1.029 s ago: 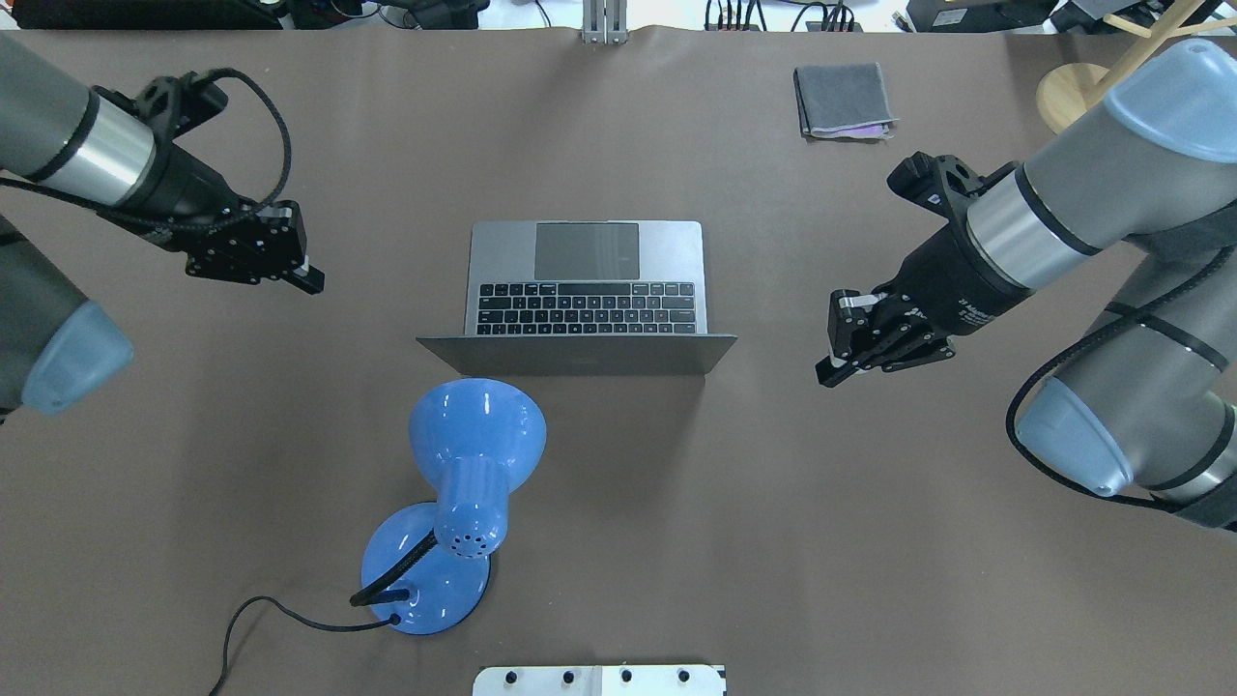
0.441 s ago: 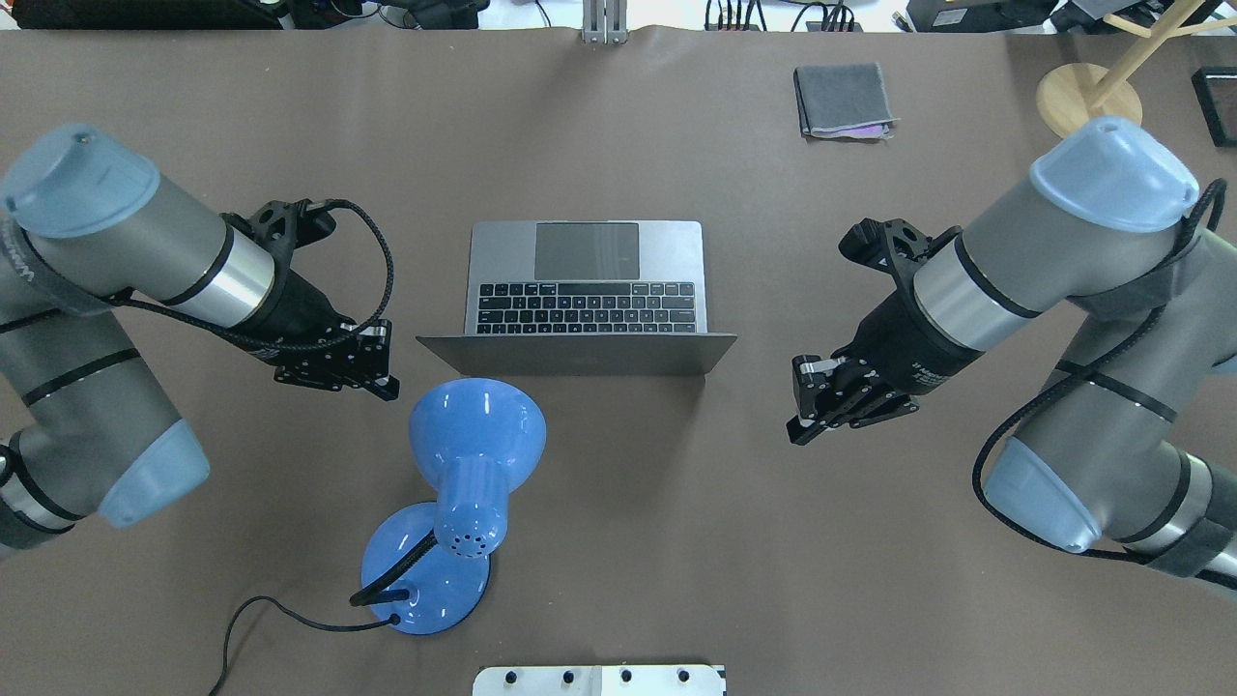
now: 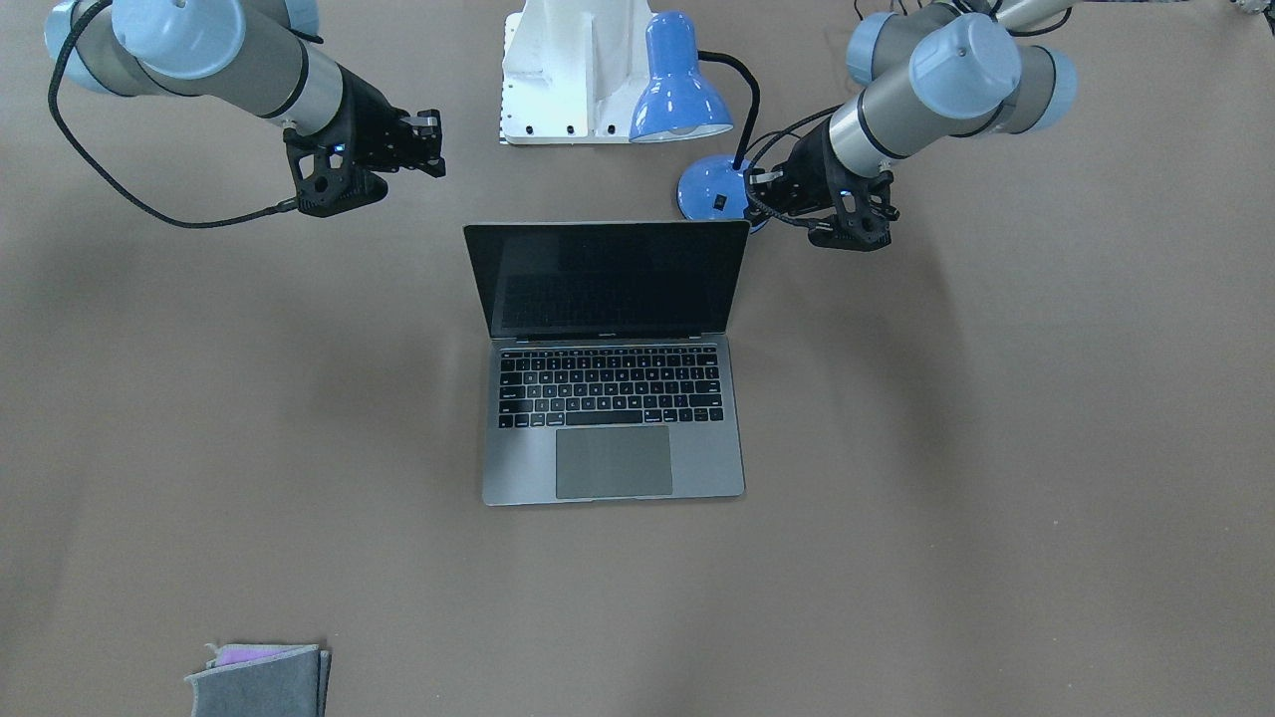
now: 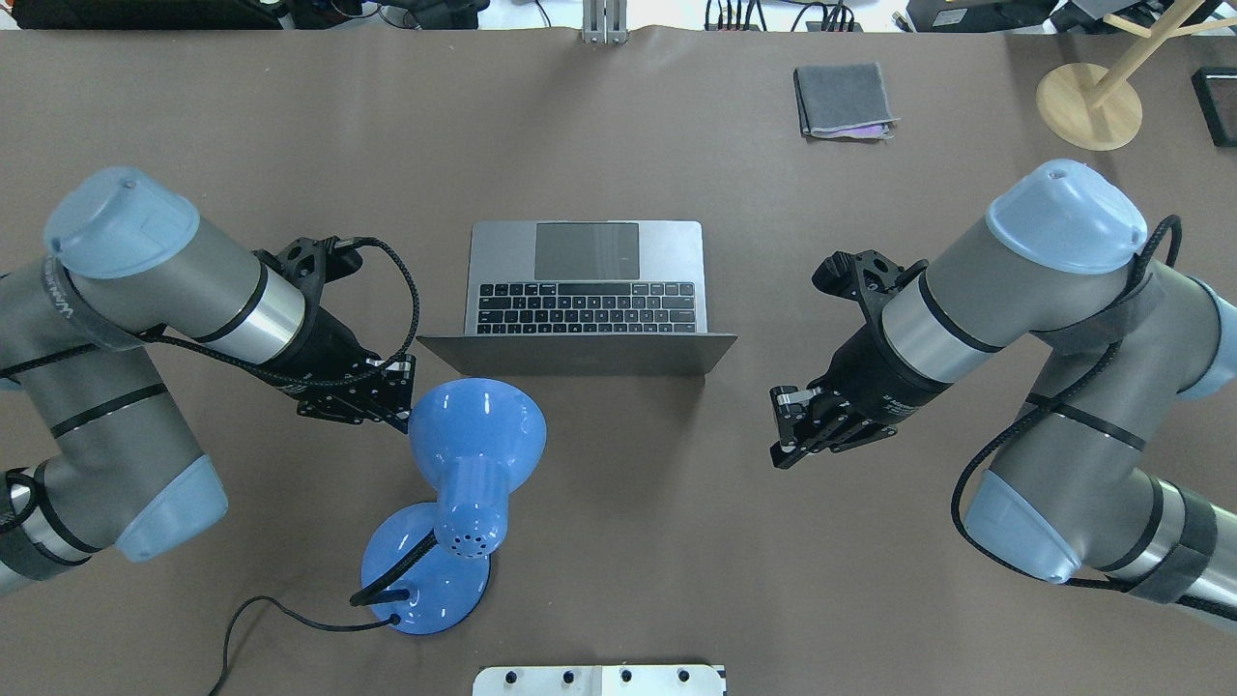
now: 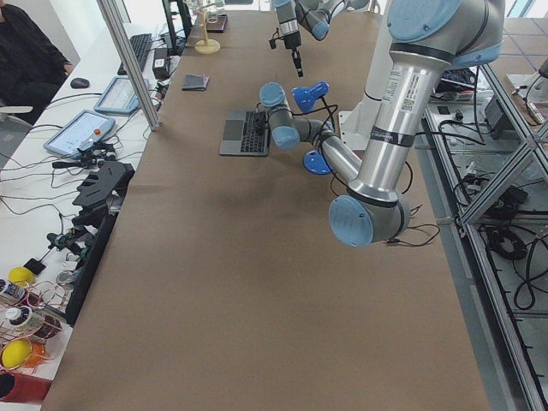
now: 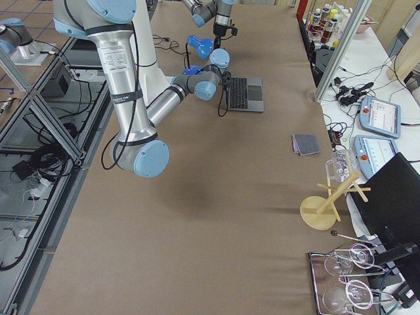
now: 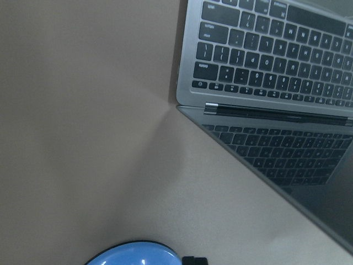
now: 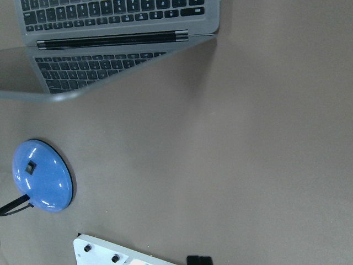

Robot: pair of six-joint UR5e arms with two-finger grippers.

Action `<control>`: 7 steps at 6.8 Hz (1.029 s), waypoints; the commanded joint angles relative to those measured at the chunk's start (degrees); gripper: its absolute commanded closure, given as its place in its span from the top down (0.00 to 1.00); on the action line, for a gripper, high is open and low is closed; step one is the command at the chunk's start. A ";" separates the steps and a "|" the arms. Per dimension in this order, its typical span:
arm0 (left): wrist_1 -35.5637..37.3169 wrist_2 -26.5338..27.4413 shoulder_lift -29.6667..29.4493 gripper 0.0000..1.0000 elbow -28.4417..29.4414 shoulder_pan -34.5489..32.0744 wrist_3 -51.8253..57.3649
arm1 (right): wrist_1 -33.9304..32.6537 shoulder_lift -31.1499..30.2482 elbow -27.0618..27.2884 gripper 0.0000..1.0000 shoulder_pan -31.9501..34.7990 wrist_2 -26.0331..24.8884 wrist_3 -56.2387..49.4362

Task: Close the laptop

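Observation:
The space-grey laptop (image 4: 586, 280) lies open in the middle of the table, with its lid (image 4: 577, 354) raised on the robot's side. Its black screen (image 3: 608, 279) faces the front camera. My left gripper (image 4: 398, 418) is shut and empty. It hangs just left of the lid's left corner, near the blue lamp but lower than its shade (image 4: 475, 425). My right gripper (image 4: 779, 456) is shut and empty, off the lid's right corner and apart from it. The left wrist view shows the hinge corner of the laptop (image 7: 265, 61). The right wrist view shows the other corner of the laptop (image 8: 116, 27).
The blue desk lamp's base (image 4: 425, 575) and cable sit behind the lid, on the robot's side. A small grey felt pouch (image 4: 843, 100) lies at the far right. A wooden stand (image 4: 1087, 94) is at the far right corner. A white mount plate (image 4: 599, 680) is at the near edge.
Both arms have swung toward the robot's side and inward. The left gripper has come near the lamp. The right gripper has moved behind the lid's line. The laptop has not moved.

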 commanded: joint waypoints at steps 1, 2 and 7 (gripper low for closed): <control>-0.08 1.53 -1.05 0.00 -0.03 2.21 -3.17 | 0.00 0.93 -0.52 0.00 -1.17 -1.09 -0.08; 0.01 3.02 -1.74 0.00 0.06 3.61 -4.66 | 0.00 2.68 -1.92 0.00 -1.52 -1.96 -0.08; 0.10 3.12 -4.65 0.00 1.02 4.06 -6.17 | -0.09 12.18 -10.19 0.00 -2.58 -8.02 -0.25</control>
